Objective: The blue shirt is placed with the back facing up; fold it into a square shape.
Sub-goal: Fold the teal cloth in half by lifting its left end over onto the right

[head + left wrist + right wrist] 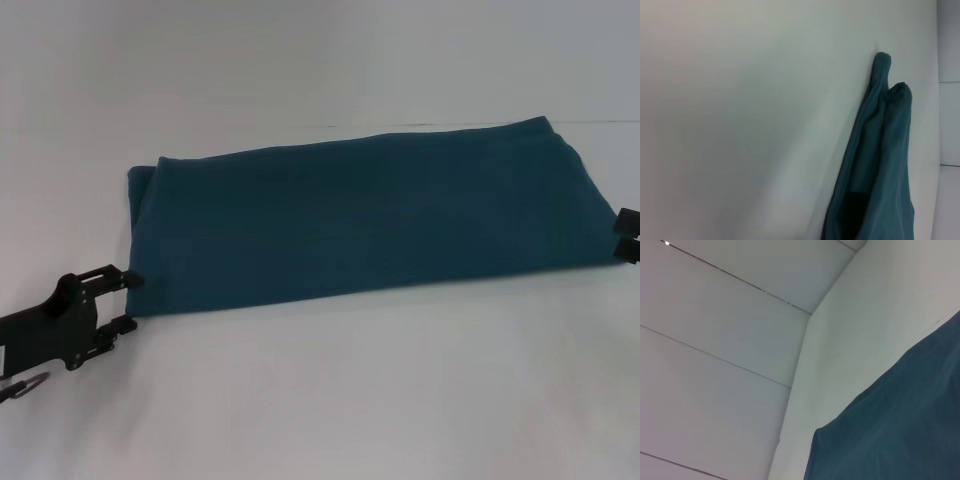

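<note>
The blue shirt (370,215) lies on the white table as a long folded band running left to right, its back edge doubled over. My left gripper (130,301) stands open at the band's front left corner, one finger above and one below the cloth's edge, with nothing clamped. At the band's right end, close to the front corner, my right gripper (627,235) is mostly cut off by the picture's edge. The left wrist view shows the shirt (885,165) end-on as stacked folds. In the right wrist view, a flat stretch of the shirt (900,425) fills one corner.
The white table (350,400) spreads wide in front of the shirt and to its left. A white wall (300,60) rises behind it, and the right wrist view shows panelled walls (715,340) meeting at a corner.
</note>
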Controlling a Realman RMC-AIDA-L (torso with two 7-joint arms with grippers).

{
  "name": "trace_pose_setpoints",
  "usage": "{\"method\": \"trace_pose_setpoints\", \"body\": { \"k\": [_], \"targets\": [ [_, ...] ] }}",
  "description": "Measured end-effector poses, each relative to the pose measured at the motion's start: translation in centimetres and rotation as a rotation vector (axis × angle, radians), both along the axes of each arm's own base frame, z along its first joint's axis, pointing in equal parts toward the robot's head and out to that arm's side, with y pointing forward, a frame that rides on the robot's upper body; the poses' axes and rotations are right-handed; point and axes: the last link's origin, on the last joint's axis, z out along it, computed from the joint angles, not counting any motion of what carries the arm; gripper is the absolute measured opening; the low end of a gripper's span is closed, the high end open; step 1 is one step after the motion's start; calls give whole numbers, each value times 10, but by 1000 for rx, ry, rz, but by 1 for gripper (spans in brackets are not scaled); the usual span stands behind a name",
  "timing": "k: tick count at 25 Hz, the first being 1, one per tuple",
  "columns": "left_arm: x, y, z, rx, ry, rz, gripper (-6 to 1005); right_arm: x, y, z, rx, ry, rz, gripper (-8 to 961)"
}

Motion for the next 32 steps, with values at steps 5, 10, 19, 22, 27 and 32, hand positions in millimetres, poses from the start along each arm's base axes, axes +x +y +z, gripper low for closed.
{"method": "trace_pose_setpoints", "body": {
  "k": [5, 10, 19, 22, 27, 32],
  "targets": [
    [0, 0, -3, 0, -6, 6, 641, 0, 0, -1, -1, 2, -2, 699],
    [4, 6, -9, -4, 0, 3, 642, 1, 0, -2, -3, 5, -5, 699],
    [10, 20, -13, 0, 20, -4, 642, 1, 0, -1, 4, 4, -7, 699],
    [14, 25, -17, -3, 27, -7, 641, 1, 0, -1, 7, 3, -5, 700],
    [19, 32, -21, -5, 38, -24, 641, 1, 0, -1, 9, 1, -2, 701],
    [24, 39, -23, 0, 54, -42, 641, 0, 0, -2, 9, 7, 2, 701]
  ]
}}
